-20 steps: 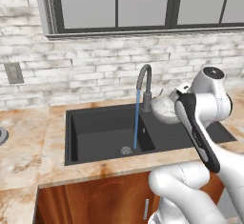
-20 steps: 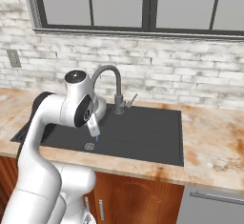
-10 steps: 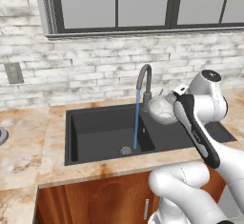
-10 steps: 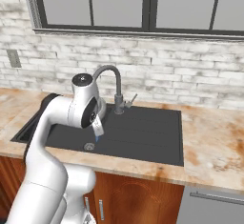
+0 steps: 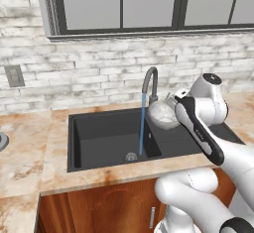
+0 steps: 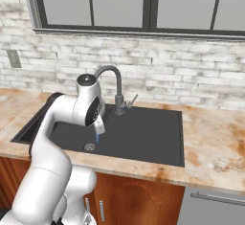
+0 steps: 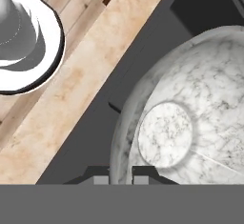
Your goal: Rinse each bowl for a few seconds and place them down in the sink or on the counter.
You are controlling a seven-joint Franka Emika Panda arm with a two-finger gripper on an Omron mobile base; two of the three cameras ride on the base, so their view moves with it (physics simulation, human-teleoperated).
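Bowl clamped in our gripper, off to the side of the running tap

Nearest us, our gripper (image 7: pixel 119 178) is pinched tight on the rim of the bowl (image 7: pixel 190 118), which we hold over the flat side part of the sink (image 5: pixel 114 143), beside the water stream (image 5: pixel 142 128) and not under it as far as we can tell. It's a thin rim grip, so our guess is a wet bowl could slip or swing out if we turn the wrist too fast, and dropping it from here could crack it on the black basin. Swinging it toward the tap (image 5: pixel 150 81) could also clip the spout, since it's close by. Farther back the counter (image 5: pixel 25 152) wraps around the sink. Count: one bowl that we can see, one sink, one tap, one stream.
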